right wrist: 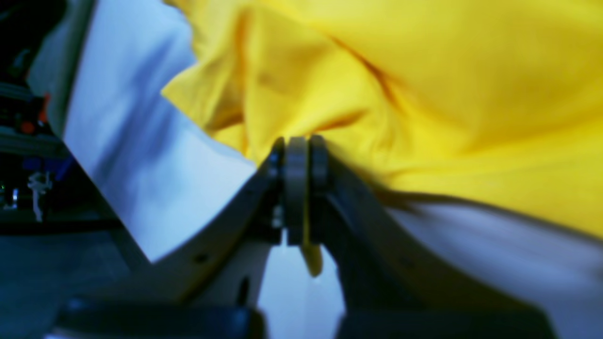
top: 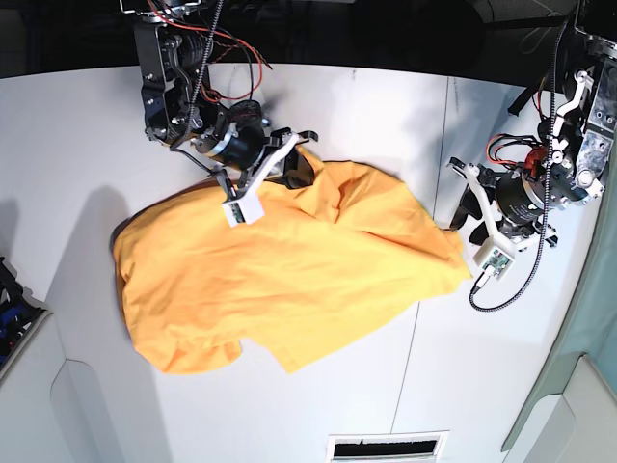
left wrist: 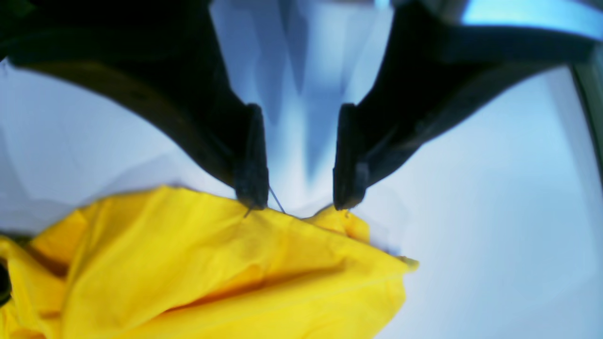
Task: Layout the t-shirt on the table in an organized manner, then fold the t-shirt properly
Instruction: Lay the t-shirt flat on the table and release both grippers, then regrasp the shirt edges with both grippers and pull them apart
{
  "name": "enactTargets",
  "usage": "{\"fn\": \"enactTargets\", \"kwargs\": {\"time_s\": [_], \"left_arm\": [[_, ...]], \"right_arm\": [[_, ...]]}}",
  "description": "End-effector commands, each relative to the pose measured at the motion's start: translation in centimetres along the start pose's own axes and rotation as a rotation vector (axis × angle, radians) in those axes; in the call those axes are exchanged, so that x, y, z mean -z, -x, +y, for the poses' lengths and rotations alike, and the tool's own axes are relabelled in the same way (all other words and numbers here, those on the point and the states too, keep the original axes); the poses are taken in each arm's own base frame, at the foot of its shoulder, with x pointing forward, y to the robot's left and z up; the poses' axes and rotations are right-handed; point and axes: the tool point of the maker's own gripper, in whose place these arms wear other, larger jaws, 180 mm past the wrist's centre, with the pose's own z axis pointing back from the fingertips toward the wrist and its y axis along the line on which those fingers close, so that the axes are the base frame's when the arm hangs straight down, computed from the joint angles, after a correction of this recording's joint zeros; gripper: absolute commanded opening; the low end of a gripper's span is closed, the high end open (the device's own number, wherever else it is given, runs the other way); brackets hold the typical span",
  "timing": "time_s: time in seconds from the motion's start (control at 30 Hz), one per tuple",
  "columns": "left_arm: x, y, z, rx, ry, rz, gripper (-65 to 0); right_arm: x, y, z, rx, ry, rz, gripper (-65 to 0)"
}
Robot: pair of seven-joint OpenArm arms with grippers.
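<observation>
The orange-yellow t-shirt (top: pixel 289 270) lies rumpled and partly spread across the middle of the white table (top: pixel 96 125). My right gripper (top: pixel 297 159) sits at the shirt's far edge. In the right wrist view that gripper (right wrist: pixel 299 141) is shut on a fold of the t-shirt (right wrist: pixel 424 94), and a sliver of cloth shows between its pads. My left gripper (top: pixel 457 203) stands at the shirt's right corner. Seen from the left wrist, this gripper (left wrist: pixel 299 203) is open, its fingertips (left wrist: pixel 252 197) just at the edge of the t-shirt (left wrist: pixel 212 273), with nothing between them.
A thin dark seam line (top: pixel 424 241) runs across the table on the right. A vent slot (top: pixel 386 448) sits at the near edge. Dark and blue gear (top: pixel 14 309) lies at the left edge. Cables hang from both arms.
</observation>
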Motion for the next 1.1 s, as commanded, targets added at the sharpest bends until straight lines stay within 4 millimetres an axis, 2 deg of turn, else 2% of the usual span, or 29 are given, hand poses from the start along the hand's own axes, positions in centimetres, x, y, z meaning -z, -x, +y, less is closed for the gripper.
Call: {"fn": "enactTargets", "kwargs": {"time_s": [0.0, 0.1, 0.2, 0.3, 0.4, 0.57, 0.73, 0.87, 0.9, 0.97, 1.0, 1.03, 1.07], "left_arm": [[-0.4, -1.4, 0.9, 0.012, -0.02, -0.045, -38.3], [-0.4, -1.3, 1.1, 0.026, -0.031, -0.037, -38.3], [-0.4, -1.2, 1.3, 0.04, -0.043, -0.032, -38.3], [-0.4, -1.2, 1.4, 0.045, -0.047, -0.03, -38.3], [-0.4, -1.4, 1.7, 0.029, -0.068, -0.042, -38.3], [-0.3, -1.1, 2.2, 0.022, -0.087, -0.04, -38.3], [0.2, 0.2, 2.6, 0.003, -0.09, -0.007, -38.3], [0.5, 0.0, 2.0, -0.011, -0.077, -0.023, -38.3], [0.6, -0.1, 1.7, -0.018, -0.072, -0.026, -38.3], [0.9, -0.2, 1.0, -0.035, -0.061, -0.036, -38.3], [1.0, -0.4, 0.7, -0.043, -0.056, -0.042, -38.3], [1.2, -0.5, 0.3, -0.051, -0.05, -0.047, -38.3], [1.3, -0.6, 0.0, -0.059, -0.044, -0.053, -38.3]], "right_arm": [[-0.2, -2.1, 0.5, -0.027, -0.024, -0.058, -65.0], [-0.8, -3.7, 1.2, -0.047, -0.038, -0.091, -65.0], [-2.8, -5.9, 2.7, -0.089, -0.061, -0.113, -65.0], [-6.8, -9.0, 4.3, -0.177, -0.057, -0.194, -65.0], [-11.9, -11.4, 4.7, -0.302, -0.001, -0.276, -65.0], [-18.9, -12.5, 1.8, -0.389, 0.192, -0.352, -65.0], [-24.4, -12.3, -4.3, -0.33, 0.43, -0.377, -65.0], [-27.6, -12.0, -7.9, -0.262, 0.555, -0.406, -65.0], [-28.0, -11.9, -8.5, -0.246, 0.569, -0.41, -59.9], [-28.1, -11.3, -9.5, -0.203, 0.576, -0.406, -40.4], [-27.9, -10.9, -10.0, -0.178, 0.577, -0.399, -32.9], [-27.7, -10.5, -10.5, -0.154, 0.578, -0.391, -28.4], [-27.5, -10.1, -11.0, -0.13, 0.579, -0.387, -27.4]]}}
